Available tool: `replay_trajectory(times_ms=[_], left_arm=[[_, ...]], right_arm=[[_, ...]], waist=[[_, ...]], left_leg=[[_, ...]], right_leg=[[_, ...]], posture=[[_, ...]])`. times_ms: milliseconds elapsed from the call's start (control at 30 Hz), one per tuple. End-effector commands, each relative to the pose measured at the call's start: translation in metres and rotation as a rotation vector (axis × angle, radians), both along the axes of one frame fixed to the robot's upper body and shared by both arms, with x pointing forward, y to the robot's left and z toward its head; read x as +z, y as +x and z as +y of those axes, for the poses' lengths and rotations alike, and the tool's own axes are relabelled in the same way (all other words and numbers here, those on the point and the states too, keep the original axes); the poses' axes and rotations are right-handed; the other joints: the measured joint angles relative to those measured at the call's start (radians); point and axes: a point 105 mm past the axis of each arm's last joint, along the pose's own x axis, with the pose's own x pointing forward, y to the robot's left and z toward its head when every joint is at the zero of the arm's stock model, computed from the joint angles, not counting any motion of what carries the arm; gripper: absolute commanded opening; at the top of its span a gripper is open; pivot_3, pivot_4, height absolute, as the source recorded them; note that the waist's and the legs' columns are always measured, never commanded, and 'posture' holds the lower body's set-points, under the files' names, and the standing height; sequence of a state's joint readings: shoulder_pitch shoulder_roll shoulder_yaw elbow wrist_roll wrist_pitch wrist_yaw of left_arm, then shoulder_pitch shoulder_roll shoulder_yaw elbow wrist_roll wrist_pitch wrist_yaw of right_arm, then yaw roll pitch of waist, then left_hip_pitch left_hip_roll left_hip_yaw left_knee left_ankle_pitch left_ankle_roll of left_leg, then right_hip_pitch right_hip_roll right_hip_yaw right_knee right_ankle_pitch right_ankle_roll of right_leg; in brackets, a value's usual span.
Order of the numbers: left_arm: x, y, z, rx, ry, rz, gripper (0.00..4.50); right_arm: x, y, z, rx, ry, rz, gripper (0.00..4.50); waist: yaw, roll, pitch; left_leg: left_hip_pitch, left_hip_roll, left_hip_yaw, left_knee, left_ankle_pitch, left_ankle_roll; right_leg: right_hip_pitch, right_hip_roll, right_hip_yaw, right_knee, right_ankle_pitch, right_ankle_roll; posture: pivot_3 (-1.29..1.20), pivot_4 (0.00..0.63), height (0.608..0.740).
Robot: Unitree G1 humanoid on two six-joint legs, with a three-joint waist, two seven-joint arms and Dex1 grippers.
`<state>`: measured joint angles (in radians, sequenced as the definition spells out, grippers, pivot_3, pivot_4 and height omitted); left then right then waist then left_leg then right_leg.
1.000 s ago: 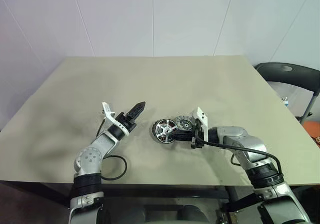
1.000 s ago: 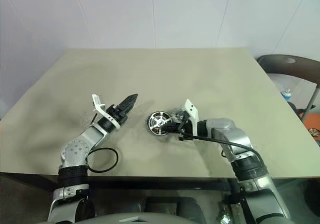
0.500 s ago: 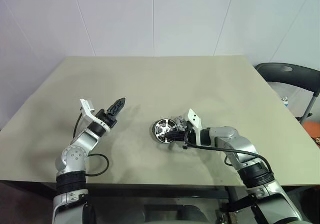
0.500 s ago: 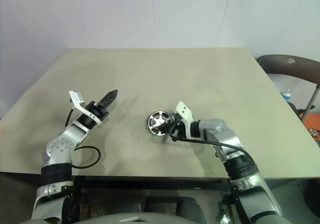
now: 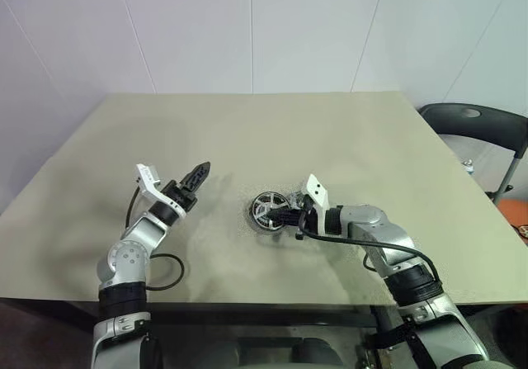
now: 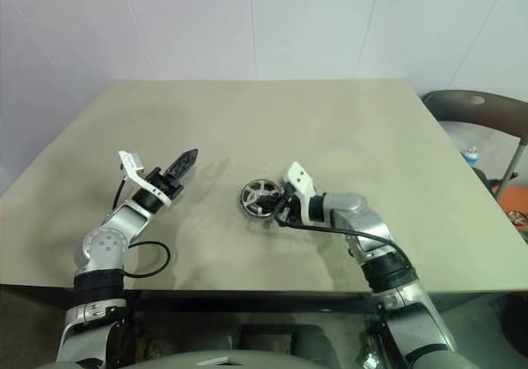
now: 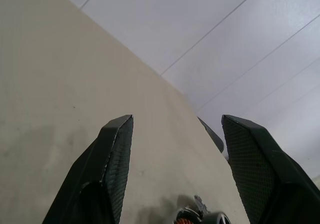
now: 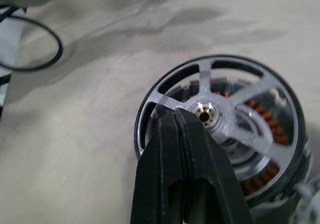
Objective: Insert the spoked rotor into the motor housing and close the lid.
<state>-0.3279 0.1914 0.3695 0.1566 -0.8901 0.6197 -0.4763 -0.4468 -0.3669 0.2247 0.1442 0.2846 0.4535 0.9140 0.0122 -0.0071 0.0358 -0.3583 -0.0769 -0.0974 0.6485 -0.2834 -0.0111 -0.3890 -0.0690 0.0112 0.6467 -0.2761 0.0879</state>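
The spoked rotor (image 8: 225, 108), dark-rimmed with silver spokes, lies on top of the motor housing (image 5: 266, 211) at the table's middle. Copper windings (image 8: 265, 171) show between the spokes. My right gripper (image 8: 175, 115) is shut, and its tips rest on the rotor beside the hub; it reaches in from the right (image 5: 276, 215). A small grey part, seemingly the lid (image 5: 293, 196), sits just behind the right fingers, mostly hidden. My left gripper (image 5: 200, 172) hovers well to the left of the parts, open and holding nothing (image 7: 175, 121).
The beige table (image 5: 330, 130) has open surface behind and to both sides of the parts. A black cable loop (image 5: 161, 268) hangs by my left arm near the front edge. A dark chair (image 5: 474, 125) stands off the table's right side.
My left arm swung left, away from the parts, still open. My right gripper slid left over the housing, and its shut tips now sit on the rotor's hub.
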Motion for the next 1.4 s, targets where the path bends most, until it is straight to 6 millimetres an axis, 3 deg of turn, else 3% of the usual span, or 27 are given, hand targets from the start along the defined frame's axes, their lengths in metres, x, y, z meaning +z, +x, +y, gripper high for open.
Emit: replay_trajectory(times_ms=[33, 200, 333, 500, 733, 967, 1100, 1200, 1267, 1333, 1400], left_arm=[[0.013, 0.003, -0.001, 0.001, 0.006, -0.052, 3.01], [0.013, 0.003, 0.000, 0.005, 0.008, -0.052, 3.01], [0.010, 0.002, -0.001, 0.006, 0.013, -0.048, 3.01], [0.009, 0.003, -0.002, 0.007, 0.016, -0.046, 3.01], [0.008, 0.003, -0.003, 0.010, 0.023, -0.044, 3.01], [0.006, 0.002, -0.002, 0.018, 0.029, -0.040, 3.01], [0.008, 0.002, -0.002, 0.016, 0.042, -0.055, 3.01], [0.030, -0.005, -0.023, -0.057, 0.156, -0.212, 3.01], [0.043, -0.011, -0.040, -0.129, 0.169, -0.283, 3.01], [0.040, -0.019, -0.059, -0.237, 0.229, -0.314, 3.01], [0.029, -0.021, -0.069, -0.295, 0.302, -0.310, 2.60]], right_arm=[[0.012, 0.013, -0.007, -0.061, 0.000, -0.063, 0.00], [0.007, 0.010, -0.004, -0.038, -0.013, -0.054, 0.00], [-0.002, -0.005, -0.002, 0.038, -0.036, -0.014, 0.00], [0.010, 0.018, -0.007, -0.092, -0.008, -0.089, 0.00], [0.017, 0.030, -0.010, -0.151, 0.020, -0.134, 0.00], [0.005, 0.015, -0.005, -0.055, -0.015, -0.088, 0.00], [0.022, 0.025, -0.005, -0.106, 0.065, -0.126, 0.00], [0.046, 0.034, -0.005, -0.159, 0.197, -0.135, 0.00], [0.046, 0.035, -0.005, -0.161, 0.192, -0.135, 0.00], [0.040, 0.036, -0.008, -0.172, 0.165, -0.138, 0.00], [0.040, 0.037, -0.011, -0.184, 0.160, -0.142, 0.00]], waist=[[0.000, 0.000, 0.000], [0.000, 0.000, 0.000], [0.001, 0.000, 0.000], [-0.001, 0.000, 0.000], [0.000, -0.001, 0.000], [-0.001, -0.001, 0.000], [0.000, -0.001, 0.000], [-0.001, -0.001, 0.001], [0.002, -0.001, 0.001], [0.001, -0.001, 0.001], [0.000, -0.001, 0.001]], left_leg=[[0.000, 0.000, 0.000, 0.000, 0.000, 0.000], [0.000, 0.000, 0.000, 0.000, 0.000, 0.000], [0.000, 0.000, 0.000, 0.000, 0.000, 0.000], [0.000, 0.001, 0.000, 0.000, 0.000, 0.000], [0.000, 0.002, 0.000, 0.000, 0.000, -0.001], [-0.001, 0.002, 0.001, -0.002, 0.000, -0.001], [-0.001, 0.002, 0.001, -0.002, 0.000, -0.001], [-0.001, 0.002, 0.002, -0.002, 0.000, -0.001], [-0.001, 0.002, 0.002, -0.002, 0.000, -0.001], [-0.001, 0.002, 0.002, -0.002, 0.000, -0.001], [-0.001, 0.002, 0.003, -0.003, 0.000, 0.000]], right_leg=[[0.000, 0.000, 0.000, 0.000, 0.000, 0.000], [0.000, 0.001, 0.000, 0.000, 0.000, 0.000], [0.000, 0.001, 0.001, 0.000, 0.000, 0.000], [0.000, 0.001, 0.001, 0.000, 0.000, -0.001], [-0.001, 0.004, 0.004, -0.001, 0.002, -0.003], [-0.005, 0.005, 0.005, -0.001, 0.002, -0.003], [-0.004, 0.005, 0.005, -0.001, 0.002, -0.003], [-0.005, 0.005, 0.005, -0.001, 0.002, -0.003], [-0.005, 0.005, 0.005, -0.001, 0.003, -0.003], [-0.004, 0.004, 0.005, -0.002, 0.003, -0.004], [-0.004, 0.004, 0.006, -0.002, 0.003, -0.004]], posture=[[0.00, 0.000, 0.740], [0.00, 0.000, 0.740], [0.00, 0.000, 0.740], [0.00, 0.000, 0.740], [0.00, 0.000, 0.740], [0.00, 0.000, 0.740], [0.00, 0.000, 0.740], [0.00, 0.000, 0.740], [0.00, 0.000, 0.740], [0.00, 0.000, 0.740], [0.00, 0.000, 0.740]])
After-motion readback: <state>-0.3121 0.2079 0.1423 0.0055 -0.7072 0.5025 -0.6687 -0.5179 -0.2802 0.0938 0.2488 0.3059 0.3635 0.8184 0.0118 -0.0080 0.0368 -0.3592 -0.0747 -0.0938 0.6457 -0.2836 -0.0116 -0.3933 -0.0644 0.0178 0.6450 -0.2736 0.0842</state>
